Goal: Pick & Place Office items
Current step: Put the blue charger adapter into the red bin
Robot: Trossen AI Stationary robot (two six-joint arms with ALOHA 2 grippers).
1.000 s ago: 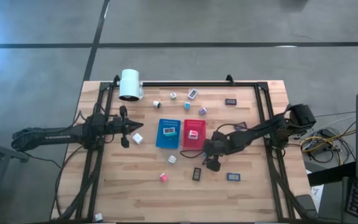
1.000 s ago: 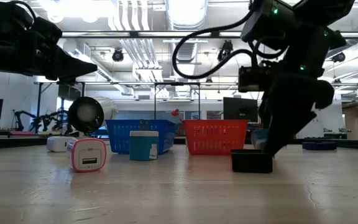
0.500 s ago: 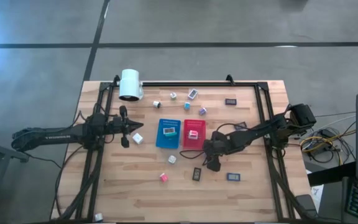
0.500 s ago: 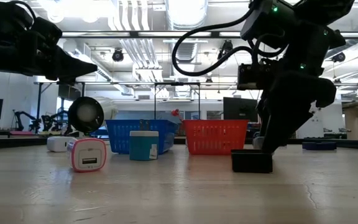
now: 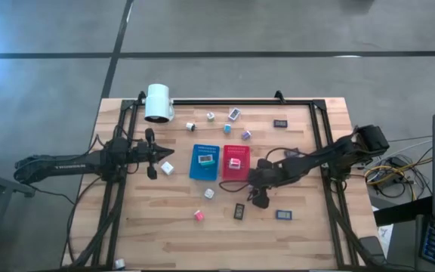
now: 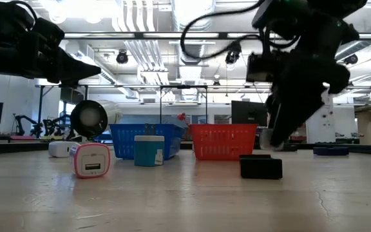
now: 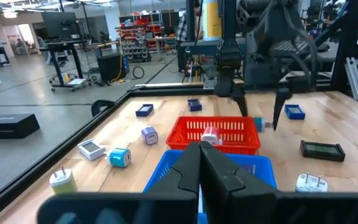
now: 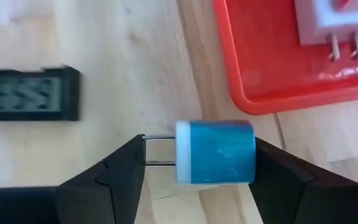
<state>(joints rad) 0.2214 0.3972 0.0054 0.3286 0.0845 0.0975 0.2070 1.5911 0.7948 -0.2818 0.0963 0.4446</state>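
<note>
While seen from above: wooden table (image 5: 300, 234), grey floor; right gripper (image 5: 257, 198) beside red tray (image 5: 235, 173) | low: workshop behind, ceiling lights | left wrist: left gripper (image 7: 199, 163) pressed together, empty | right wrist: fingers (image 8: 124, 165) pinching blue charger (image 8: 215, 152) above table.

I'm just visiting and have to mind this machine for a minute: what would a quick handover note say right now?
Right gripper: fingers clamped on a blue charger cube, lifted beside the red tray.
Left gripper: shut, empty, waiting left of the blue tray.
Done: two small items lie in the blue tray, one in the red.
Left: the held cube still needs placing; other cubes and dark flat rectangles, such as one near the right gripper, remain scattered on the table.
</note>
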